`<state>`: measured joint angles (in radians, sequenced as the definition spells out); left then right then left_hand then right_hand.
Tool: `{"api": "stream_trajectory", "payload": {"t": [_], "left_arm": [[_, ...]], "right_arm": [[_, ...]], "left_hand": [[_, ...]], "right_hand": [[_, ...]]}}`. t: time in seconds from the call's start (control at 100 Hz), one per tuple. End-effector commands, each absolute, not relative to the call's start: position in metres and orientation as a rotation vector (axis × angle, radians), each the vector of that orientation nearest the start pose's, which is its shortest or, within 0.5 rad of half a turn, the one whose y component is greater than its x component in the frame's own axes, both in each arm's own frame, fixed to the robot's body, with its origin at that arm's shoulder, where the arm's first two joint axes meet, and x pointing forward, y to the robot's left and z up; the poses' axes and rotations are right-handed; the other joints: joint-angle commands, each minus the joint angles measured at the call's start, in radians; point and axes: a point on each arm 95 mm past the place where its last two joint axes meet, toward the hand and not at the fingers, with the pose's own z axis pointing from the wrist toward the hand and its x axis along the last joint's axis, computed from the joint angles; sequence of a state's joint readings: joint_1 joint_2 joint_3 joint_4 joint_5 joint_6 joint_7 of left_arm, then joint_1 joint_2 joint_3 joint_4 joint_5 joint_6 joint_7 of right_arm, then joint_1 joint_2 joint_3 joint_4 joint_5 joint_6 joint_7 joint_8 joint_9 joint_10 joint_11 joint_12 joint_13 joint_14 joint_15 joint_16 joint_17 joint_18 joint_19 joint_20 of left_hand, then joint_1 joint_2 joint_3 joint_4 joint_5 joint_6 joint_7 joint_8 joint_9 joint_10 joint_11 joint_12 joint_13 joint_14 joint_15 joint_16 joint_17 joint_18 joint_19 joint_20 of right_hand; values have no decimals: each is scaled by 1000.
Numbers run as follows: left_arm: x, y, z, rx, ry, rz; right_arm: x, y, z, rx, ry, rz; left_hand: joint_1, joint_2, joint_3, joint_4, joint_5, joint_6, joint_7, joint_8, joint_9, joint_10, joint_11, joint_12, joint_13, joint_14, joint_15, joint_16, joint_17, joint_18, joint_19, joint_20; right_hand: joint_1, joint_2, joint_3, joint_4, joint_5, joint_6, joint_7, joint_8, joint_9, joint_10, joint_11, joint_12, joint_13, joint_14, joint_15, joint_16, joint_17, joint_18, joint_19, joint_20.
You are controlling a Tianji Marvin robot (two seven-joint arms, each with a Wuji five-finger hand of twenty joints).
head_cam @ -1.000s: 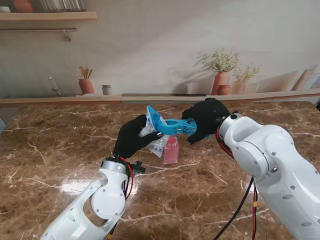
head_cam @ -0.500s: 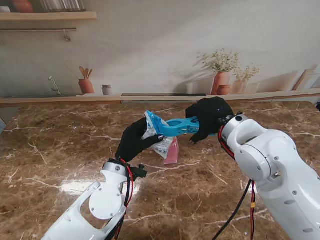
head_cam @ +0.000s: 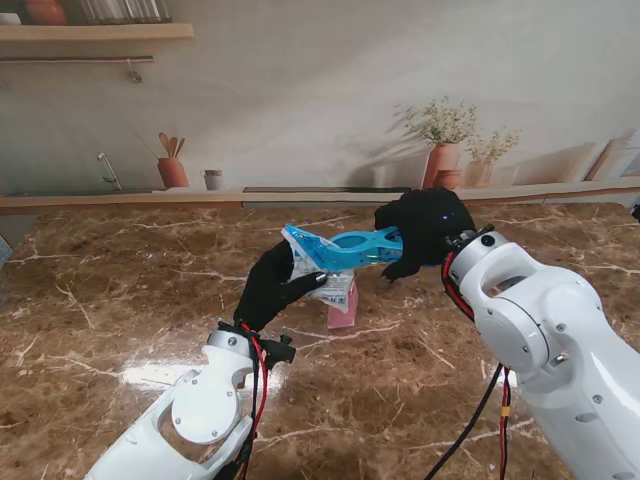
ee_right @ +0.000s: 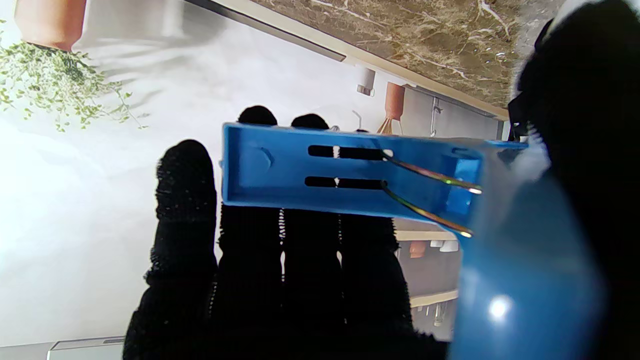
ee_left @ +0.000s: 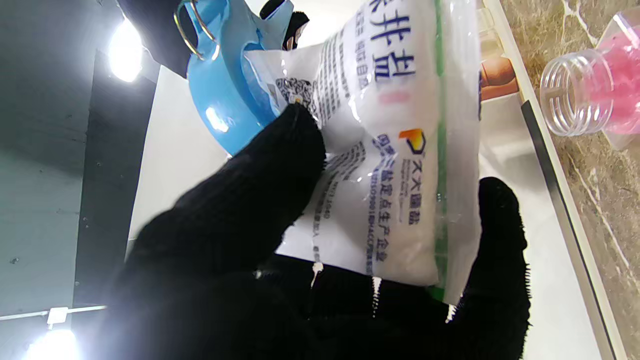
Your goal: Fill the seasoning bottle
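- left hand (head_cam: 268, 290) at 6 o'clock of centre, black-gloved, fingers (ee_left: 280, 165) wrapping the salt bag (ee_left: 390, 150) and holding it clear of the table (head_cam: 100, 300).
- seasoning bottle (head_cam: 342, 312), clear with pink contents, standing on the table right behind the bag, mostly hidden in the stand view; open threaded neck (ee_left: 575, 95) showing in the left wrist view.
- blue clip (head_cam: 355, 246) clamping the bag's top edge, lying roughly level, pointing toward 3 o'clock.
- right hand (head_cam: 425, 230) at 2 o'clock of the bottle, fingers (ee_right: 300, 240) closing around the clip's handle (ee_right: 350, 172).
- potted plants (head_cam: 445, 145) on the ledge at 1 o'clock, far back.
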<state>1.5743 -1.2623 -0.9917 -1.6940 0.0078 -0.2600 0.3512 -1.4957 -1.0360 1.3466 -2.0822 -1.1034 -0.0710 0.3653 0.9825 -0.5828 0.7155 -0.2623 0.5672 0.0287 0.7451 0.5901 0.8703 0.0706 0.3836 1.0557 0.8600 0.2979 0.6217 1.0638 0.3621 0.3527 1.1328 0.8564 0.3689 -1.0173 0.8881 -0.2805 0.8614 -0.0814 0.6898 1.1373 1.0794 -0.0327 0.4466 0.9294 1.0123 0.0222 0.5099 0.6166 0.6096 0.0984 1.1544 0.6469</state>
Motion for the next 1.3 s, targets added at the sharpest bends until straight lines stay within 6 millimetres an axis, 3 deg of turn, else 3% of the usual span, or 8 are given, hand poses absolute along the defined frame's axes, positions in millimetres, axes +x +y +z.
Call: {"api": "stream_trajectory", "payload": {"t": [0.0,0.13,0.29,0.38,0.47,0.8,1.0,1.29], "left_arm": [[361,-121,-285,-1927,526,-2571],[362,-122,-285,-1966,573,-2559],[363,-124,-284,-1976,573,-2554],[363,-126,-284,-1969,549,-2566],[363,-127,-283,-1961,500,-2576],[362,-127,-282,-1952,454,-2597],[357,-125,-280,-1931,437,-2595],[349,-122,-276,-1910,428,-2604]], "right_arm": [[387,26,-137,799,1556,1490],[385,25,-136,786,1537,1510],[382,27,-135,763,1515,1535],[380,26,-136,760,1515,1540],[380,22,-137,766,1502,1536],[387,-24,-157,886,1353,1428],[401,-61,-196,972,1263,1280],[418,-95,-289,1017,1202,1092]], "left_hand": [[116,27,112,88,7,80,-261,-230,-39,-9,42,50,13,-60,-26,50,-23,-44,-7,-26],[166,46,123,80,83,141,-455,-374,-84,0,113,149,-8,-56,-42,154,-68,-30,-34,-34],[203,98,88,57,306,-75,19,-110,-126,0,150,247,-44,-65,-12,233,-102,-45,-31,-29],[218,129,50,48,299,-151,288,213,-157,-14,163,270,-67,-74,37,233,-110,-62,-16,-14],[236,155,14,44,272,-158,320,329,-182,-17,157,267,-77,-75,68,218,-115,-79,-4,7],[288,225,-113,72,234,-154,331,433,-30,10,2,28,-15,-75,178,115,-56,-90,42,51],[261,226,-77,67,232,-158,332,444,41,-17,100,-35,17,-65,223,40,-28,-73,65,73],[266,225,-74,66,232,-156,334,444,46,-22,131,-4,19,-62,235,45,-31,-69,69,78]], "right_hand": [[192,122,176,-33,113,-279,272,86,120,-169,284,96,135,-86,181,49,3,23,45,-6],[191,122,178,-35,112,-281,270,86,119,-171,282,96,131,-86,182,48,0,25,44,-8],[190,122,181,-37,114,-283,269,87,118,-172,279,97,129,-89,181,45,-3,23,42,-10],[189,121,182,-38,115,-287,267,87,119,-175,278,97,128,-90,181,44,-3,23,42,-11],[188,121,184,-39,116,-289,266,87,120,-174,277,97,128,-91,180,43,-3,23,42,-12],[190,120,188,-42,114,-283,264,90,118,-172,276,101,127,-87,181,42,-7,22,40,-14],[193,115,194,-45,112,-279,267,90,118,-165,282,106,126,-81,193,47,-13,25,44,-11],[185,129,200,-49,93,-278,284,88,103,-170,295,110,110,-87,214,55,-22,19,49,-10]]}}
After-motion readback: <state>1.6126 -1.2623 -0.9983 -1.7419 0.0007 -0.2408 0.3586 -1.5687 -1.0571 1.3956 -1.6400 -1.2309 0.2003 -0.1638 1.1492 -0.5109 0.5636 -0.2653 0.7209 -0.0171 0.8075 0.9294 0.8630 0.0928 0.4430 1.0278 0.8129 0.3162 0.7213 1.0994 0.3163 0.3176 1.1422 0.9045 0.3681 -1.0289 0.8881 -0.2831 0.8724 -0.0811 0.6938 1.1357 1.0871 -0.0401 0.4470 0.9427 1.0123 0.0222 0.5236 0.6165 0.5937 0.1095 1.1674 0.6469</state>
